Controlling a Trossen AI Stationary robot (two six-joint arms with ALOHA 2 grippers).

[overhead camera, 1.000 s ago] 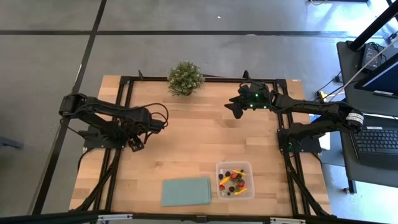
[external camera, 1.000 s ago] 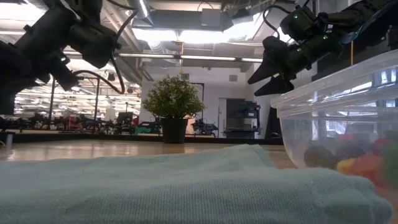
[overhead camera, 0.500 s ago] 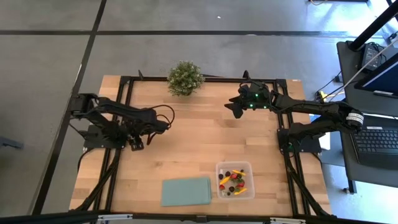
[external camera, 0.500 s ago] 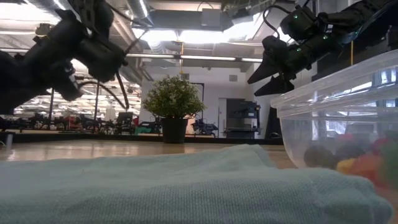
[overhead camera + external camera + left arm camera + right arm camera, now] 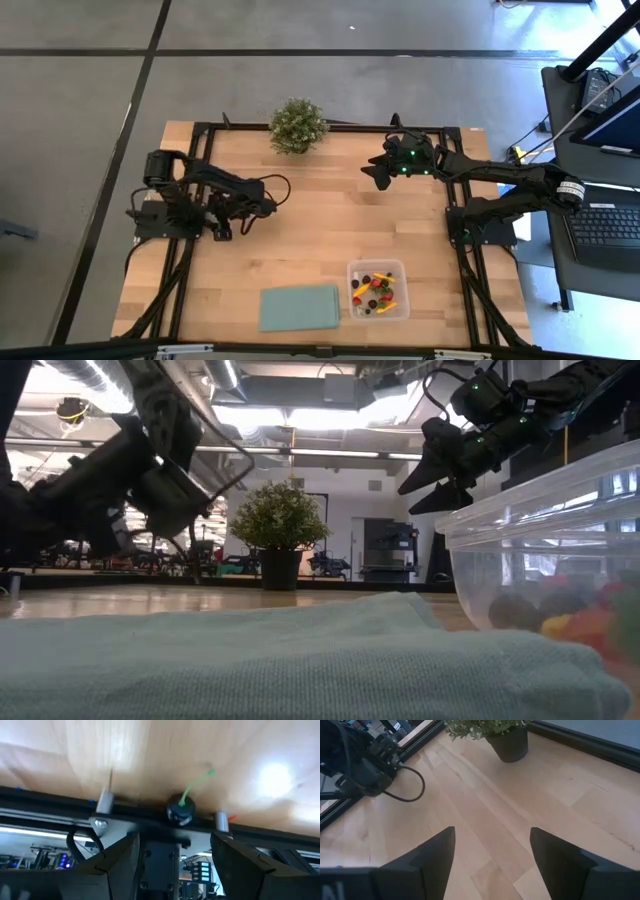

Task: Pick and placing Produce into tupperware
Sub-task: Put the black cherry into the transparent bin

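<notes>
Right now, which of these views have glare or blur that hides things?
Left wrist view: bright glare patch on the wooden table, whole picture soft. Low view: ceiling lights blown out, the tupperware and pale-green cloth up close are blurred. High view: evenly lit, clear.

No text, label, brand, number or sign can be read in any of the views
</notes>
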